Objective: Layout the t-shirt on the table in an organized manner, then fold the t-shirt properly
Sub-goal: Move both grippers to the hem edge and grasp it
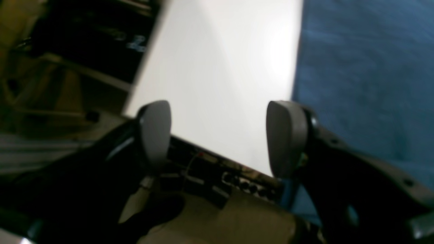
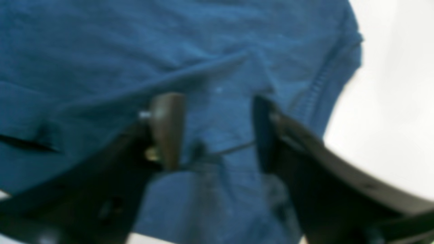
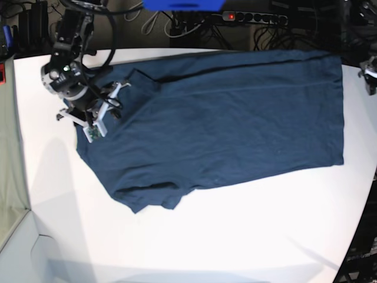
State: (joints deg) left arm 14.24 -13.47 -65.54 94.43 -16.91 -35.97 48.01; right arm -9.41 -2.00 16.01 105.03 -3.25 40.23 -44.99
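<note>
The dark blue t-shirt [image 3: 235,118] lies spread across the white table [image 3: 235,236], its hem toward the right and a sleeve at the lower left. My right gripper [image 3: 106,109] hangs over the shirt's left end. In the right wrist view it [image 2: 215,132] stands open just above a raised wrinkle of the t-shirt [image 2: 101,51], with nothing pinched between its fingers. My left gripper [image 1: 220,135] is open over bare table [image 1: 220,67] beside the shirt's edge [image 1: 366,84]. In the base view only a bit of it [image 3: 370,71] shows at the right border.
Cables and a power strip [image 3: 253,17] run behind the table's far edge, next to a blue object [image 3: 182,5]. A grey-green panel [image 3: 9,159] borders the table on the left. Dark equipment [image 1: 84,40] lies beyond the table edge in the left wrist view.
</note>
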